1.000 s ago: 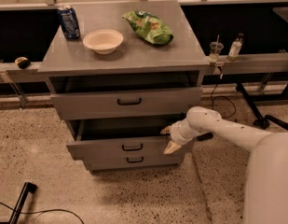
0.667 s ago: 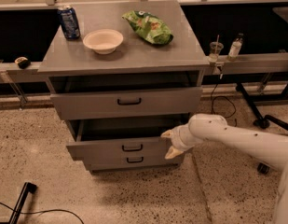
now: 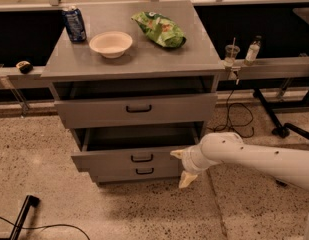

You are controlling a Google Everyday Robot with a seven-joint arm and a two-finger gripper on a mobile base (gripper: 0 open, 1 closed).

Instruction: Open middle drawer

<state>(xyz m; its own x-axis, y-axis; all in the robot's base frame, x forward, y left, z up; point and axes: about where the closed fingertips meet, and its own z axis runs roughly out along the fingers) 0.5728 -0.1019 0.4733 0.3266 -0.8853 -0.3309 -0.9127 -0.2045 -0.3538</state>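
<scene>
Moved: end effector (image 3: 182,167) now sits in a different spot at the right end of the middle drawer (image 3: 109,160) than a moment ago, and the white arm (image 3: 254,159) behind it has shifted with it.
Unchanged: middle drawer stands as far out as it did, and the things on top have not shifted.
Covered: the end effector hides the right end of the drawer front.
Hard to tell: whether the upper finger touches the front's corner or only overlaps it from where I stand.
Cut off: arm runs out past the right edge.
Dark: drawer's inside is in shadow, so its contents cannot be made out.
End effector: two cream fingers (image 3: 187,180) spread wide, one pointing up-left at the drawer corner, the other down toward the speckled floor (image 3: 54,204); they grip nothing.
Middle drawer: pulled partly out, with a flat grey front and a small black bar handle (image 3: 142,158) at centre. It is the second of three fronts, under the taller top drawer (image 3: 94,115) and just above the narrow bottom drawer (image 3: 114,174).
Tabletop (image 3: 144,64): blue can (image 3: 74,23) at the left rear, pale bowl (image 3: 110,44) near it, green bag (image 3: 159,29) to the right.
</scene>
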